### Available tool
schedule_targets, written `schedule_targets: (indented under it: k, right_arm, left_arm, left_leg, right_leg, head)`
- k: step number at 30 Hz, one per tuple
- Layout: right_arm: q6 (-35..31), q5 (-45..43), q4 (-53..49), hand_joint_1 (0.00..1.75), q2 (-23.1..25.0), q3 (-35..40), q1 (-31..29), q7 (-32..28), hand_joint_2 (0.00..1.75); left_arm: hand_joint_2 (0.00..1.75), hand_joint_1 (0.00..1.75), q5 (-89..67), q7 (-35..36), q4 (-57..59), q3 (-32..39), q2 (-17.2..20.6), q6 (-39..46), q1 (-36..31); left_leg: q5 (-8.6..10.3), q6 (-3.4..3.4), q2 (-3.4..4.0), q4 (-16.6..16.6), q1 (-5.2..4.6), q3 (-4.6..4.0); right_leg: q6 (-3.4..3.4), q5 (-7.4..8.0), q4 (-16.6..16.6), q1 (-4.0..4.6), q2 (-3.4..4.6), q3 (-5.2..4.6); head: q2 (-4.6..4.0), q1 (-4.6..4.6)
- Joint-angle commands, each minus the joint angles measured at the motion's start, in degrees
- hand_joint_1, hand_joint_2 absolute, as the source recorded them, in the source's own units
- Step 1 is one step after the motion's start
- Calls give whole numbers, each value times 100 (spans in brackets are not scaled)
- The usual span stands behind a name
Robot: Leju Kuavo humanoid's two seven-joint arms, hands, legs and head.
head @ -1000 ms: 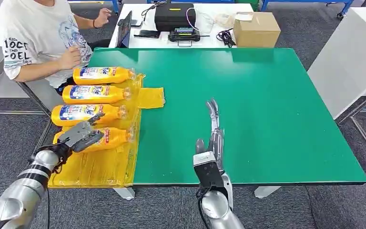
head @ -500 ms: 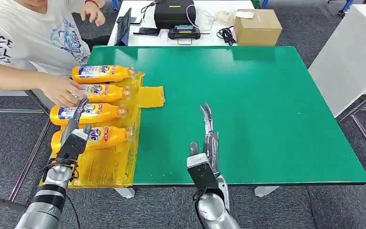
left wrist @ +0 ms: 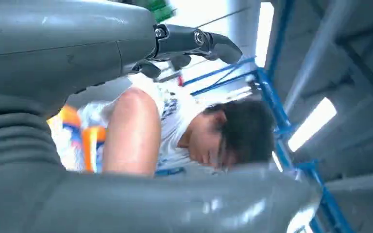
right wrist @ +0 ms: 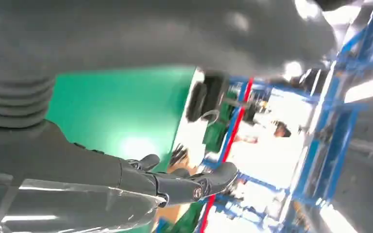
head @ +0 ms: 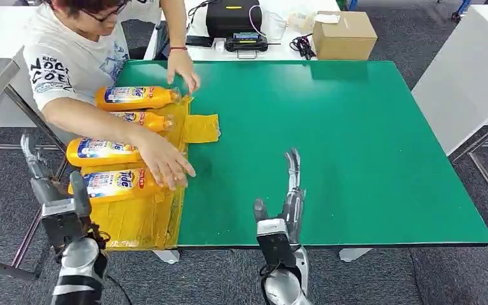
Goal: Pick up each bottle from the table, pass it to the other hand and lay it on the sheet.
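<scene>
- Four bottles lying side by side on sheet (head: 133, 222), caps toward table middle: far bottle (head: 136, 97), second bottle (head: 141, 119), third bottle (head: 101, 151), near bottle (head: 111, 184).
- Sheet yellow, draped over left end of table (head: 330, 146), one flap spread onto green top.
- Left hand (head: 54, 190) off table, beside sheet's near left corner, raised, fingers apart, grasping nothing.
- Right hand (head: 286, 203) over table's near edge, well right of sheet, fingers straight and pointing away, nothing held.
- Person (head: 70, 57) at far-left side of sheet, leaning in; one hand (head: 165, 166) resting on near bottle's cap end, other hand (head: 183, 68) just beyond far bottle's cap.
- Box (head: 343, 35) and black case (head: 232, 19) on white table beyond sheet's table.
</scene>
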Motion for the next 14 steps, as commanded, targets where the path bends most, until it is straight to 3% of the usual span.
schedule_targets:
  k: [1, 2, 3, 4, 5, 6, 7, 14]
  right_arm:
    - [-369, -149, -88, 124, -283, -487, 436, -40, 175]
    - [-382, -118, -93, 175, -297, -504, 495, -44, 175]
    - [-382, -99, -86, 171, -296, -534, 548, -47, 175]
    - [-382, -93, -69, 77, -301, -530, 573, -54, 175]
    - [-382, -106, -38, 0, -297, -533, 583, -44, 175]
    - [-382, -125, -17, 0, -268, -559, 606, -34, 175]
    - [-382, -136, -5, 0, -247, -586, 615, -29, 175]
    - [-382, -126, 16, 0, -225, -615, 626, -41, 175]
  left_arm:
    - [175, 0, 790, -54, -42, -438, -567, -622, 1008]
    - [175, 0, 865, -23, 32, -454, -610, -724, 1073]
    - [175, 5, 883, -35, 95, -467, -642, -748, 1117]
    - [175, 175, 899, -48, 116, -478, -658, -779, 1147]
    - [175, 175, 919, -59, 109, -468, -684, -799, 1183]
    - [175, 77, 862, -100, 82, -511, -673, -789, 1236]
    - [175, 5, 693, -105, 31, -544, -657, -672, 1252]
    - [175, 5, 582, -105, -17, -581, -664, -616, 1292]
  left_leg:
    - [-5, -5, -5, -9, 2, 21]
    - [-10, -7, -4, -13, 6, 35]
    - [-9, -6, -3, -11, 6, 29]
    - [-12, -9, -3, -10, 9, 35]
    - [-16, -10, -2, -6, 12, 35]
    - [-9, -7, -7, -7, 6, 23]
    - [-15, -10, -3, -5, 11, 31]
    - [-8, -8, -1, -3, 9, 14]
  right_leg:
    - [-7, -6, -11, 3, -7, 24]
    - [-10, -9, -19, 7, -8, 40]
    - [-8, -7, -18, 7, -6, 34]
    - [-12, -10, -19, 11, -7, 41]
    - [-14, -12, -18, 14, -8, 43]
    - [-9, -9, -12, 7, -11, 27]
    - [-14, -12, -14, 12, -9, 36]
    - [-10, -6, -9, 10, -5, 18]
  head:
    - [0, 0]
    - [0, 0]
    - [0, 0]
    - [0, 0]
    - [0, 0]
    - [0, 0]
    - [0, 0]
    - [0, 0]
